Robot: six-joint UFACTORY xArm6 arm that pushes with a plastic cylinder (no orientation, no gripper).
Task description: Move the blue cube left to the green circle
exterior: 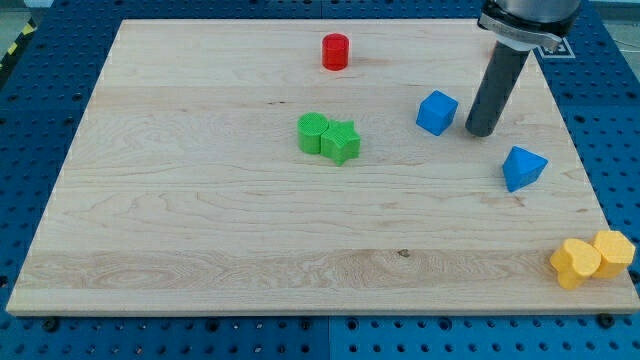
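The blue cube (437,112) sits right of centre, near the view's top. The green circle (312,133) lies left of it near the board's middle, touching a green star (341,142) on its right side. My tip (481,130) is the lower end of the dark rod. It stands just to the right of the blue cube, a small gap apart from it.
A blue triangular block (523,167) lies below and right of my tip. A red cylinder (335,51) stands near the view's top. Two yellow blocks (592,258) sit at the bottom right corner. The wooden board (200,220) lies on a blue pegboard table.
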